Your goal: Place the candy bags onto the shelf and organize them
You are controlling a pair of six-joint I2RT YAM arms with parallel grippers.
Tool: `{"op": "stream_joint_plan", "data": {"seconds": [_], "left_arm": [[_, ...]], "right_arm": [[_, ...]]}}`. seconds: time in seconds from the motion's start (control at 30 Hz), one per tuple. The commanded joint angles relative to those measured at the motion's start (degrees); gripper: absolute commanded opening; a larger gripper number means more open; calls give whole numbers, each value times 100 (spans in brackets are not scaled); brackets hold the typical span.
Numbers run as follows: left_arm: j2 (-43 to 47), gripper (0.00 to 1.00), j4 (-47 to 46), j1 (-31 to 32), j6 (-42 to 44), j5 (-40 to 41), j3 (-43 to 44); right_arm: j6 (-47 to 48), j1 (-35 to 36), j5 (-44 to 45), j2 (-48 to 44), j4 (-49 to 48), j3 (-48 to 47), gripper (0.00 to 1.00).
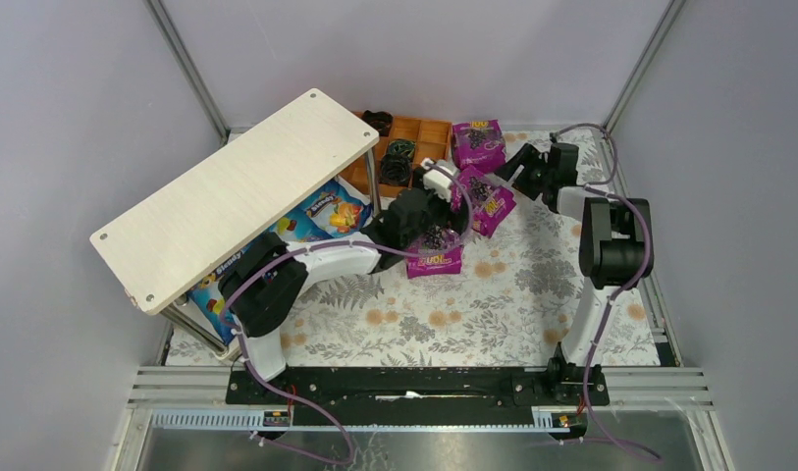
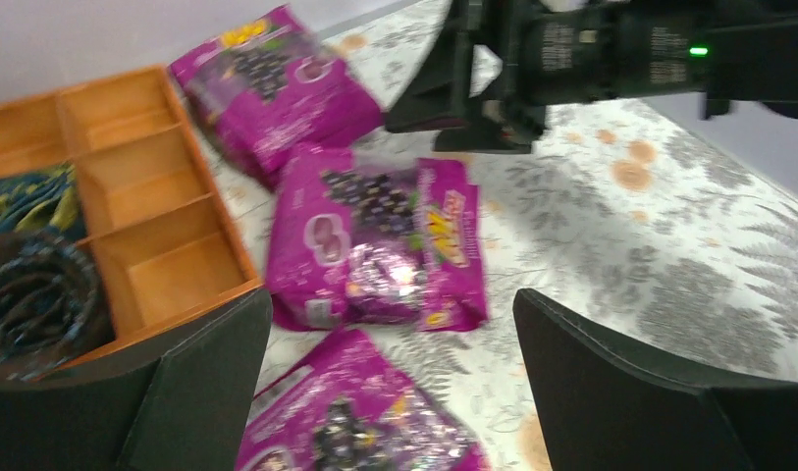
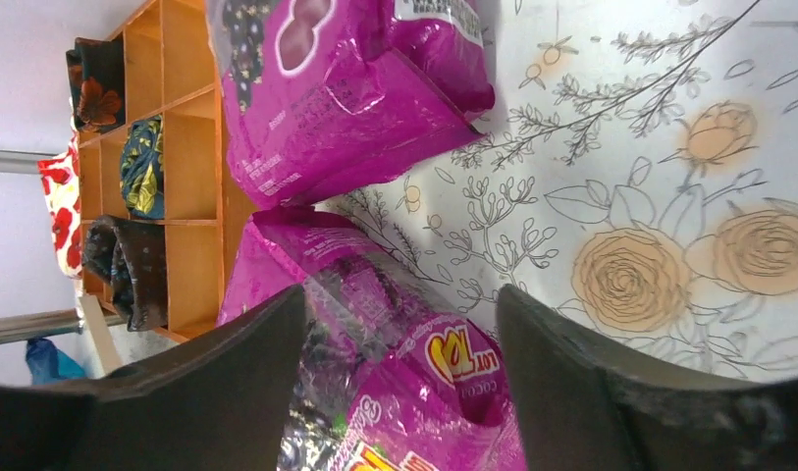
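The shelf [image 1: 238, 196] stands at the left, with blue candy bags [image 1: 331, 211] on its lower board. Three magenta grape bags lie on the floral cloth: a far one [image 1: 478, 144], a middle one [image 1: 493, 204] and a near one [image 1: 434, 260]. My left gripper [image 1: 444, 234] is open and empty, hovering over the near bag [image 2: 355, 422], with the middle bag [image 2: 385, 245] ahead of it. My right gripper [image 1: 505, 180] is open, its fingers on either side of the middle bag's end [image 3: 453, 412]. I cannot tell whether they touch it.
An orange-brown compartment tray [image 1: 424, 137] with dark coiled rings [image 1: 399, 162] sits left of the far bag, right of the shelf; it also shows in the left wrist view [image 2: 139, 196]. The two grippers are close together. Grey walls and metal posts enclose the table.
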State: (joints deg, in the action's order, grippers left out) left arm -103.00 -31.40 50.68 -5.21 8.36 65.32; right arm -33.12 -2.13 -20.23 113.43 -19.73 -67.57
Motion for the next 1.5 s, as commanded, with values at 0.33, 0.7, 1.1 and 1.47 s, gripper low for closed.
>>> {"op": "stream_joint_plan", "data": {"seconds": [0.33,0.7,1.1,1.47], "left_arm": [[-654,97,-437,-331,-694,-388,283],[-1219,97,89,-331,-941,-767,851],[-1530,94,1050,-298,-247,-1263,1536],[-2129,79,1995,900,1144,316,2341]], "right_arm": [[-116,11,-1173,-802,-449,1359,36],[-159,-6,-938,-1148,-642,1630,0],[-642,-695,-1097,-1848,-1227,2238,0],[-1006,-797,-1402,-1342,-835,1927,17]]}}
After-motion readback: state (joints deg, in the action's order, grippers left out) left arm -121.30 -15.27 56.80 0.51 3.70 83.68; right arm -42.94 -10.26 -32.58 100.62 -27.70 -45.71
